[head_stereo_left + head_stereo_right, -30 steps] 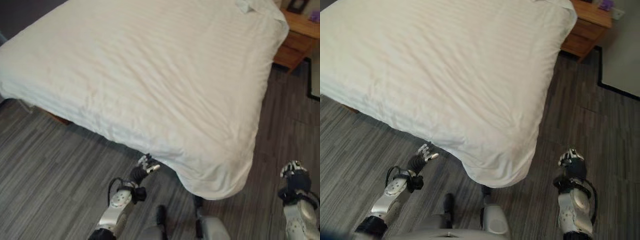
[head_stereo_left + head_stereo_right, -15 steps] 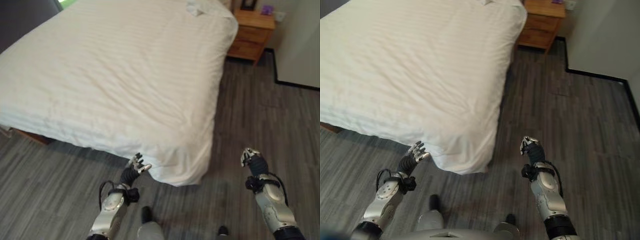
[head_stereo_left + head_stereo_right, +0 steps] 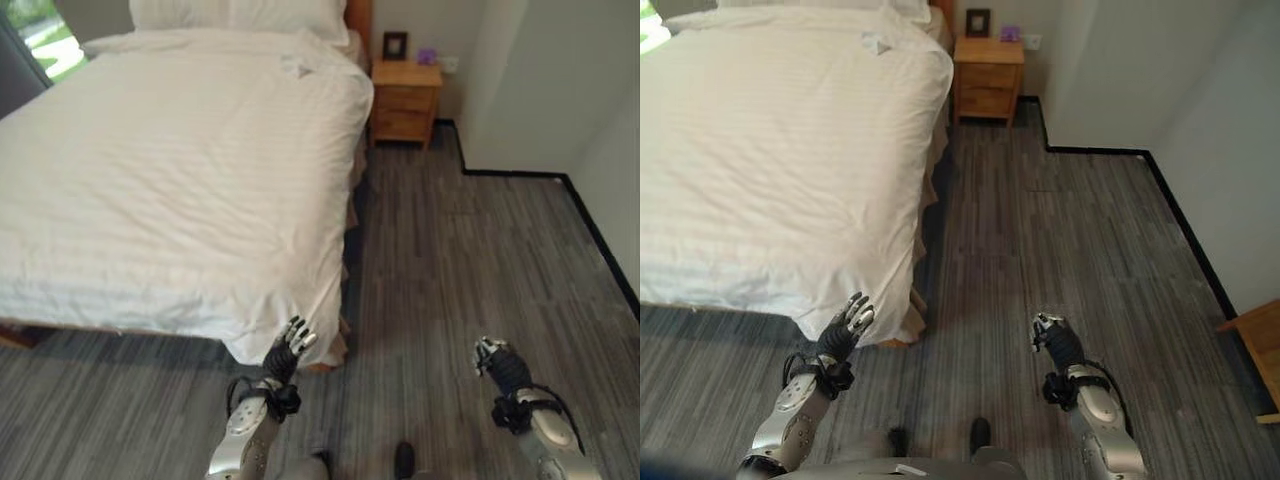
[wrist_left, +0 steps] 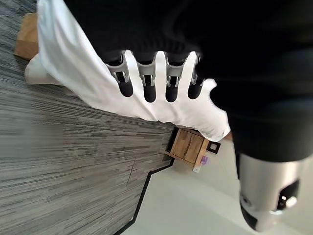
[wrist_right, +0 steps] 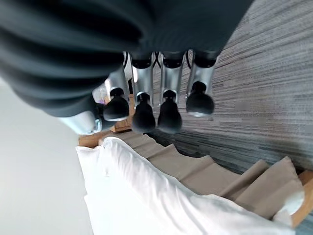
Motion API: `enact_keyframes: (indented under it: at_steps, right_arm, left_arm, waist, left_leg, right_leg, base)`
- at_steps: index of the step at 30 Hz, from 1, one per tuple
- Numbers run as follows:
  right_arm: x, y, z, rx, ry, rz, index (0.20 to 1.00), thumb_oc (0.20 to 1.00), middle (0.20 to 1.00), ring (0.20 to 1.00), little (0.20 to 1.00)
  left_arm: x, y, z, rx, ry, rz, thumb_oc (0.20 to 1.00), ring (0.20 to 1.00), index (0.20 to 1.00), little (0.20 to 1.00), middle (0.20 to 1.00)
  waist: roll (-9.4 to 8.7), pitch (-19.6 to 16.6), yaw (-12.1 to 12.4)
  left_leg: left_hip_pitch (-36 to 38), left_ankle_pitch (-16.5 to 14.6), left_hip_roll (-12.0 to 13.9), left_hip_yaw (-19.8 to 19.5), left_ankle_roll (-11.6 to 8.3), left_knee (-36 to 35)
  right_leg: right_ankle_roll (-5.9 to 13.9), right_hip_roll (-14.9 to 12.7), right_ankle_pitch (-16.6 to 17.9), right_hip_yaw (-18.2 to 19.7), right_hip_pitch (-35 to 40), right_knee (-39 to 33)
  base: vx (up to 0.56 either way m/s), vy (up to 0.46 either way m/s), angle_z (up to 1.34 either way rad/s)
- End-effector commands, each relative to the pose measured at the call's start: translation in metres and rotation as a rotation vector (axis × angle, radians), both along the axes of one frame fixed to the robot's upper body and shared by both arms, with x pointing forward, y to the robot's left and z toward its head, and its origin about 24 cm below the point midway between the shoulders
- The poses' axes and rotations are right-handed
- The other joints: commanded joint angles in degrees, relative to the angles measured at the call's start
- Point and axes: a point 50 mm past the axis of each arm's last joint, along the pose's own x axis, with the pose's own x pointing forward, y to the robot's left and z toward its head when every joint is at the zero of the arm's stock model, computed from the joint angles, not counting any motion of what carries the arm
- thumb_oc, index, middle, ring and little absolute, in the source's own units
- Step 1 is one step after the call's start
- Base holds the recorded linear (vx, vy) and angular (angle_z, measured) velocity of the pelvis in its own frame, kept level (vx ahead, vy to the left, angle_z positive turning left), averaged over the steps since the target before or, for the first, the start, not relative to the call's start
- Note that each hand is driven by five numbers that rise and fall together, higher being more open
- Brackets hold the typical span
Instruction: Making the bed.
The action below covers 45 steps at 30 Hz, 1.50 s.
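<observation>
Both hands hold nothing, left fingers open, right fingers curled: the left hand near the white striped duvet's corner, the right hand over grey floor. The view has swung rightward, suggesting the bed's right side comes next.

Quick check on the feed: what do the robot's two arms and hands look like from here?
Both arms are silver-grey shells with rounded joints. The left hand and the right hand each have silver fingers with dark tips, and a dark ribbed cover over the back of the hand and the wrist. In the right wrist view the fingers show as slim silver bars ending in rounded black pads.
</observation>
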Motion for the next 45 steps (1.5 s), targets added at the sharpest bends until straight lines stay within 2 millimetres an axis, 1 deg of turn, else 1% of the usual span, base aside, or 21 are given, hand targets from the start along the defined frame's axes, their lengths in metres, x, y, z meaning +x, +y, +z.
enact_keyframes:
  at_steps: [1,9,16,17,24,25,27,28,30,32,34,35,36,37,38,39,40,41,42,43,45]
  right_arm:
    - [0.019,0.011,0.019,0.028,-0.123,0.014,0.200,0.200,0.200,0.200,0.200]
    - [0.014,0.024,0.013,0.080,-0.095,0.055,0.200,0.200,0.200,0.200,0.200]
    - [0.012,0.026,0.012,0.134,-0.090,0.016,0.200,0.200,0.200,0.200,0.200]
    - [0.005,-0.003,-0.011,0.029,0.022,-0.133,1.000,1.000,1.000,1.000,1.000]
    - [0.018,0.002,-0.002,0.025,-0.024,-0.110,1.000,1.000,1.000,1.000,1.000]
    - [0.022,0.008,0.001,0.027,-0.034,-0.080,1.000,1.000,1.000,1.000,1.000]
    - [0.022,0.011,0.001,0.034,-0.034,-0.072,1.000,1.000,1.000,1.000,1.000]
    - [0.019,0.014,-0.002,0.048,-0.021,-0.070,1.000,1.000,1.000,1.000,1.000]
    - [0.016,0.015,-0.006,0.063,-0.004,-0.084,1.000,1.000,1.000,1.000,1.000]
    - [0.016,0.016,-0.008,0.089,0.003,-0.101,1.000,1.000,1.000,1.000,1.000]
    - [0.016,0.016,-0.006,0.114,-0.014,-0.101,1.000,1.000,1.000,1.000,1.000]
    - [0.017,0.015,-0.005,0.119,-0.013,-0.106,1.000,1.000,1.000,1.000,1.000]
    - [0.016,0.014,-0.006,0.123,-0.007,-0.105,1.000,1.000,1.000,1.000,1.000]
    - [0.013,0.005,-0.007,0.091,-0.002,-0.112,1.000,1.000,1.000,1.000,1.000]
    - [0.013,0.005,-0.007,0.090,-0.002,-0.112,1.000,1.000,1.000,1.000,1.000]
    - [0.013,-0.006,-0.003,0.067,-0.014,-0.125,1.000,1.000,1.000,1.000,1.000]
    - [0.014,-0.006,-0.003,0.067,-0.015,-0.126,1.000,1.000,1.000,1.000,1.000]
    - [0.008,-0.015,-0.008,0.053,0.019,-0.146,1.000,1.000,1.000,1.000,1.000]
    - [0.008,-0.015,-0.008,0.053,0.018,-0.146,1.000,1.000,1.000,1.000,1.000]
    - [0.005,-0.019,-0.011,0.046,0.040,-0.151,1.000,1.000,1.000,1.000,1.000]
    - [0.003,-0.021,-0.014,0.070,0.058,-0.168,1.000,1.000,1.000,1.000,1.000]
  left_arm:
    - [0.016,0.003,0.021,0.084,-0.112,-0.039,1.000,1.000,1.000,1.000,1.000]
    - [0.009,0.000,0.012,0.074,-0.068,-0.044,1.000,1.000,1.000,1.000,1.000]
    - [0.006,0.007,0.009,0.101,-0.054,-0.014,1.000,1.000,1.000,1.000,1.000]
    - [0.003,0.014,0.000,0.161,0.001,0.005,1.000,1.000,1.000,1.000,1.000]
    - [0.009,0.016,0.003,0.165,-0.013,0.023,1.000,1.000,1.000,1.000,1.000]
    - [0.012,0.021,0.007,0.195,-0.027,0.019,1.000,1.000,1.000,1.000,1.000]
    - [0.013,0.025,0.008,0.212,-0.027,0.023,1.000,1.000,1.000,1.000,1.000]
    - [0.014,0.033,0.010,0.242,-0.035,0.033,1.000,1.000,1.000,1.000,1.000]
    - [0.014,0.039,0.011,0.254,-0.036,0.048,1.000,1.000,1.000,1.000,1.000]
    - [0.013,0.044,0.012,0.255,-0.037,0.071,1.000,1.000,1.000,1.000,1.000]
    - [0.013,0.049,0.013,0.262,-0.037,0.101,1.000,1.000,1.000,1.000,1.000]
    - [0.015,0.049,0.014,0.248,-0.044,0.106,1.000,1.000,1.000,1.000,1.000]
    - [0.014,0.049,0.013,0.241,-0.042,0.106,1.000,1.000,1.000,1.000,1.000]
    - [0.016,0.046,0.012,0.220,-0.039,0.113,1.000,1.000,1.000,1.000,1.000]
    - [0.016,0.046,0.012,0.220,-0.039,0.113,1.000,1.000,1.000,1.000,1.000]
    - [0.021,0.036,0.011,0.163,-0.036,0.106,1.000,1.000,1.000,1.000,1.000]
    - [0.021,0.036,0.011,0.162,-0.036,0.106,1.000,1.000,1.000,1.000,1.000]
    - [0.020,0.026,0.007,0.116,-0.024,0.080,1.000,1.000,1.000,1.000,1.000]
    - [0.020,0.026,0.007,0.116,-0.024,0.080,1.000,1.000,1.000,1.000,1.000]
    - [0.016,0.025,0.005,0.108,-0.018,0.074,1.000,1.000,1.000,1.000,1.000]
    - [0.011,0.021,0.000,0.078,0.005,0.075,1.000,1.000,1.000,1.000,1.000]
  waist:
    - [-1.84,0.56,1.19]
    - [-1.78,0.30,1.38]
    - [-2.11,0.56,1.58]
    - [-1.68,-1.37,-0.16]
    - [-1.05,2.48,0.03]
    - [-0.71,3.81,0.32]
    - [-0.74,3.71,0.54]
    - [-1.03,3.41,1.12]
    - [-1.70,2.74,1.29]
    - [-2.45,2.03,1.50]
    - [-2.85,1.49,1.20]
    - [-2.78,1.11,1.30]
    - [-2.77,0.78,1.21]
    - [-1.78,1.15,0.98]
    - [-1.57,1.12,0.72]
    - [-2.08,2.29,0.02]
    - [-1.99,2.27,-0.26]
    - [-3.38,3.10,-0.58]
    - [-3.41,2.99,-0.63]
    - [-3.74,3.17,-0.07]
    - [-4.50,2.87,0.38]
  left_leg:
    - [0.24,4.46,-3.86,-0.60,0.00,-1.69]
    - [1.95,4.34,-4.11,-2.30,0.31,-3.24]
    - [2.93,3.70,-3.72,-0.74,0.02,-3.24]
    - [7.54,-1.19,-3.04,-0.90,1.30,-3.24]
    - [5.93,-0.26,-2.00,1.84,1.31,-3.24]
    - [5.47,0.46,-0.48,2.62,0.94,-3.24]
    - [5.64,0.54,0.22,2.93,0.65,-3.24]
    - [6.06,0.40,2.18,3.31,-0.55,-3.24]
    - [6.68,0.03,3.85,3.58,-1.85,-3.24]
    - [7.31,0.20,5.69,4.26,-3.26,-3.24]
    - [7.57,0.79,8.17,4.59,-4.91,-3.24]
    - [7.03,1.88,9.68,4.15,-5.75,-3.24]
    - [6.79,2.93,11.10,3.96,-6.53,-3.24]
    - [4.15,12.08,15.40,3.33,-9.07,-0.71]
    - [3.95,12.19,15.65,2.97,-9.22,-0.71]
    - [0.21,16.27,16.71,3.98,-8.20,5.59]
    - [-0.19,16.16,16.78,3.56,-8.24,5.93]
    - [-2.11,14.23,15.11,4.95,-6.63,11.88]
    - [-2.30,14.29,15.07,4.91,-6.58,11.88]
    - [-3.01,11.89,11.24,1.94,-5.96,13.75]
    - [-5.73,9.57,7.16,0.17,-5.22,15.82]
  right_leg:
    - [3.02,1.14,-3.14,0.27,3.07,0.61]
    - [2.83,1.24,-2.98,0.13,4.15,0.61]
    - [3.18,1.01,-2.40,-1.09,4.53,0.77]
    - [4.70,-2.58,-1.68,-0.76,3.67,5.04]
    - [7.07,-3.38,0.95,-2.66,-4.01,14.99]
    - [7.86,-5.67,2.46,-2.87,-6.39,18.17]
    - [7.57,-7.00,2.63,-2.92,-5.99,17.50]
    - [7.29,-11.57,4.41,-3.16,-4.60,15.09]
    - [8.09,-14.21,6.54,-2.26,-2.91,12.24]
    - [9.11,-15.19,7.77,-1.97,-2.53,9.97]
    - [9.71,-14.20,6.21,-1.26,-1.88,8.09]
    - [9.83,-12.99,2.71,-1.34,-1.27,7.28]
    - [9.40,-11.90,1.40,-1.90,-0.50,5.79]
    - [6.93,-7.67,-0.62,-3.05,1.21,4.92]
    - [6.80,-7.44,-0.64,-3.38,1.27,4.88]
    - [4.82,-6.43,-1.39,-5.89,2.75,4.51]
    - [4.78,-6.35,-1.38,-6.20,2.82,4.43]
    - [3.17,-5.65,-1.85,-6.90,3.97,3.35]
    - [3.17,-5.69,-1.77,-6.94,3.83,3.32]
    - [3.12,-5.37,-1.86,-6.03,4.44,2.55]
    - [2.80,-5.40,-1.64,-5.61,4.99,1.80]
  base:
    - [-0.03,0.010,0.12]
    - [0.00,0.017,0.14]
    - [-0.03,0.019,0.00]
    - [-0.07,0.003,-0.03]
    - [-0.11,-0.007,-0.11]
    - [-0.11,-0.159,-0.28]
    - [0.00,-0.214,-0.18]
    - [0.07,-0.312,-0.11]
    - [0.10,-0.394,-0.01]
    - [0.10,-0.384,-0.24]
    - [0.09,-0.451,-0.31]
    - [0.06,-0.477,-0.17]
    - [0.03,-0.654,-0.01]
    - [0.01,-0.499,0.23]
    - [-0.06,-0.597,0.37]
    - [-0.06,-0.264,0.46]
    - [-0.07,-0.541,1.01]
    - [-0.02,-0.289,0.95]
    - [-0.01,-0.413,0.80]
    - [0.02,-0.186,-0.27]
    - [0.04,-0.241,-0.53]
